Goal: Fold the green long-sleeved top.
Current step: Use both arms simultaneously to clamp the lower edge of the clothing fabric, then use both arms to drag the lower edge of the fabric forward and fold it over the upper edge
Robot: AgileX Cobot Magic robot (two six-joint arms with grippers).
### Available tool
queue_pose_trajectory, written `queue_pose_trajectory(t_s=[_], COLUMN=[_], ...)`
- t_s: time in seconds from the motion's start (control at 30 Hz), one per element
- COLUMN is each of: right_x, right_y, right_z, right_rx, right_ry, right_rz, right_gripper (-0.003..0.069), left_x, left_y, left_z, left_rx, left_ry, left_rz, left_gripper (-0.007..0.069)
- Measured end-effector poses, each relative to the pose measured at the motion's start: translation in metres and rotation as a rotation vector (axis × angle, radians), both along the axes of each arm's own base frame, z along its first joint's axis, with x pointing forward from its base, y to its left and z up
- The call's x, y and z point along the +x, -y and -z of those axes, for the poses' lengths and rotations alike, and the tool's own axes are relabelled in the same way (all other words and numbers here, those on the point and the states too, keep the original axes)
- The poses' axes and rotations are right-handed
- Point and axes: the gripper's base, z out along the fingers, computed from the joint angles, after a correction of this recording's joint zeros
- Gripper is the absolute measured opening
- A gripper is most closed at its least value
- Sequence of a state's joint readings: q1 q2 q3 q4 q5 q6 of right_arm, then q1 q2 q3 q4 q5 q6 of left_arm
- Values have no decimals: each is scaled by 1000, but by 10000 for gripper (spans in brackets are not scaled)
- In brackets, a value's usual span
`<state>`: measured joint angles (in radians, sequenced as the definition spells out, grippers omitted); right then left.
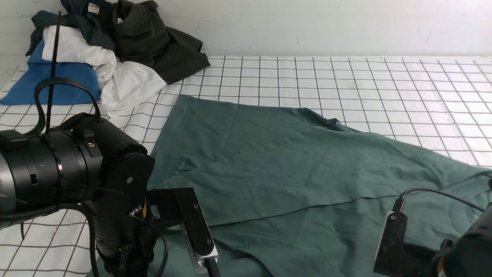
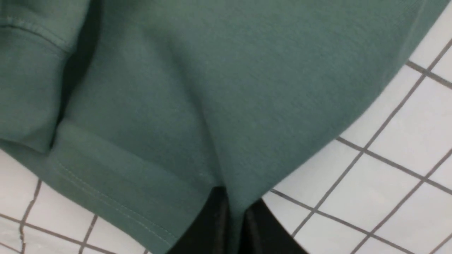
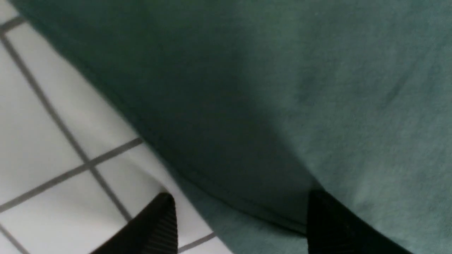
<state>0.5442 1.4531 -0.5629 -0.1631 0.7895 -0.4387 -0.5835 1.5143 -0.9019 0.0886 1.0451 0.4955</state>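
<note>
We pinch the near edge of the green long-sleeved top [image 1: 292, 165] with our left gripper [image 2: 236, 220]; our right gripper [image 3: 242, 211] stands spread astride it, top lying left-right

Bright, even front feed; soft wrist feeds

I see flat, diffuse light on the white table [image 1: 384, 84], with faint shadows in the creases of the green long-sleeved top [image 1: 288, 161]. Both wrist pictures are blurred at close range; just ahead of the right tool [image 3: 240, 199] a deep shadow darkens the cloth.
</note>
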Motion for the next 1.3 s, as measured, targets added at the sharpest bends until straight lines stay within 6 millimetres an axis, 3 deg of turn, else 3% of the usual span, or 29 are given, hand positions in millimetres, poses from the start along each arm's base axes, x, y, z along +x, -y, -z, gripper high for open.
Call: queue_pose_trajectory(t_s=[0.07, 0.2, 0.23, 0.3, 0.47, 0.6, 0.73, 0.83, 0.87, 1.03, 1.07, 1.1, 1.2, 1.27, 1.3], right_x=[1, 6, 7, 8, 11, 18, 38, 59, 61, 116, 118, 136, 162, 189, 191], right_y=[1, 3, 3, 4, 5, 5, 13, 24, 25, 48, 48, 53, 57, 60, 61], right_z=[1, 1, 1, 0, -26, -60, -93, -109, -110, -127, -127, -130, -133, -136, -136], right_rx=[-8, -32, -31, -38, -40, -60, -66, -33, -34, 65, 74, 100, 120, 128, 128], right_ry=[11, 63, 63, 81, 130, 171, 192, 211, 213, 213, 212, 216, 231, 256, 259], right_rz=[30, 52, 54, 49, 34, 2, 6, 64, 67, 191, 197, 212, 218, 218, 217], right_gripper=[363, 138, 125, 27, 16, 16, 16, 15, 15, 15, 15, 15, 15, 15, 15], left_x=[0, 0, 0, 0, 1, 7, 29, 49, 50, 103, 108, 127, 152, 183, 185], left_y=[0, 0, 0, 0, -1, -3, -7, -8, -8, -3, -2, 0, 1, 2, 2], left_z=[0, 0, 0, 0, -1, -9, -35, -60, -59, -96, -98, -102, -100, -100, -96], left_rx=[-1, -3, -3, -5, 3, 5, -35, -75, -74, -120, -123, -127, -122, -117, -113], left_ry=[0, -1, -1, -1, 4, 11, 86, 171, 170, 307, 315, 336, 341, 364, 356], left_rz=[0, -1, -1, -1, 2, -18, -47, -29, -31, -11, -14, -23, -33, -24, -26], left_gripper=[3, 3, 3, 3, 3, 3, 4, 11, 12, 16, 16, 16, 16, 16, 16])
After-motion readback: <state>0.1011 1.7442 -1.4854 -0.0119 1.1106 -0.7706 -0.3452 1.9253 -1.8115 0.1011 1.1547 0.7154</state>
